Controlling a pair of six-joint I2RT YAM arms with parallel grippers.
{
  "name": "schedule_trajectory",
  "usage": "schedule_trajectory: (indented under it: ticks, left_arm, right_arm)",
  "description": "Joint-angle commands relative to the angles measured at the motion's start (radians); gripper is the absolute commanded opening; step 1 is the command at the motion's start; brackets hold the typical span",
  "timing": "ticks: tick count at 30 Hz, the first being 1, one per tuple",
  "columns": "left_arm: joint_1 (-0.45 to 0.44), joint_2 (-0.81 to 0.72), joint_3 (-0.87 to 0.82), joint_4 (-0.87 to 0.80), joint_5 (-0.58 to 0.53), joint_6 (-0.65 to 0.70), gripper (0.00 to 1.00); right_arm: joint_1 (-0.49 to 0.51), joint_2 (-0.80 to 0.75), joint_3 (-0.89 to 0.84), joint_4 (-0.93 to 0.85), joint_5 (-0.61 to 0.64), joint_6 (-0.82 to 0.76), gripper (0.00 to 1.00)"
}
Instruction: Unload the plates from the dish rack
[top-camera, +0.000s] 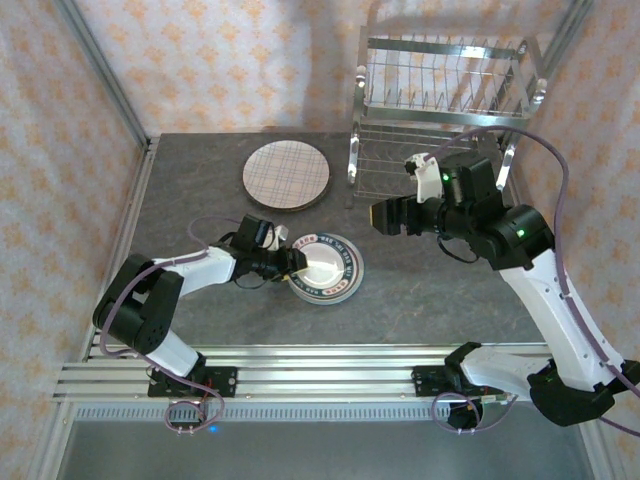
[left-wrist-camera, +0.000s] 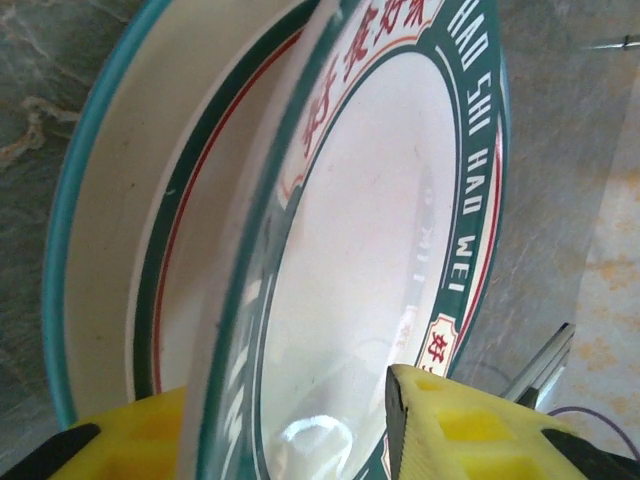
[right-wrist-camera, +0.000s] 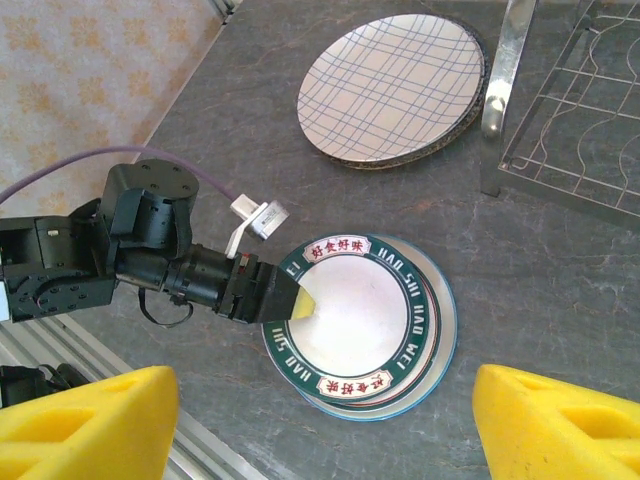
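Left tool is letting go of the rim of the green-rimmed plate at mid-table.
Top view: the tool's fingers are hard to make out against the rim. The plaid plate lies flat beside the dish rack, and the right tool hovers nearby. Left wrist: yellow fingers straddle the rim, the plate is cut off by the frame, and a teal-rimmed plate lies underneath. Right wrist: the right tool's fingers are spread wide, and the plate's lettered band faces up.
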Motion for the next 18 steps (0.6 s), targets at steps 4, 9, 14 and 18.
schedule_trajectory:
  ticks: [4,9,14,18]
  left_arm:
    - [0.006,-0.023,0.078,-0.219,-0.060,0.104,0.40]
    - [0.004,-0.011,0.111,-0.290,-0.082,0.138,0.41]
    - [0.000,0.003,0.137,-0.337,-0.102,0.166,0.41]
    - [-0.008,0.025,0.161,-0.368,-0.118,0.174,0.41]
  right_arm:
    - [0.006,-0.001,0.006,0.034,-0.006,0.013,0.77]
    - [0.006,0.002,0.006,0.038,-0.006,0.015,0.77]
    - [0.007,0.007,0.005,0.044,-0.008,0.016,0.77]
    - [0.006,0.008,0.007,0.046,-0.007,0.017,0.77]
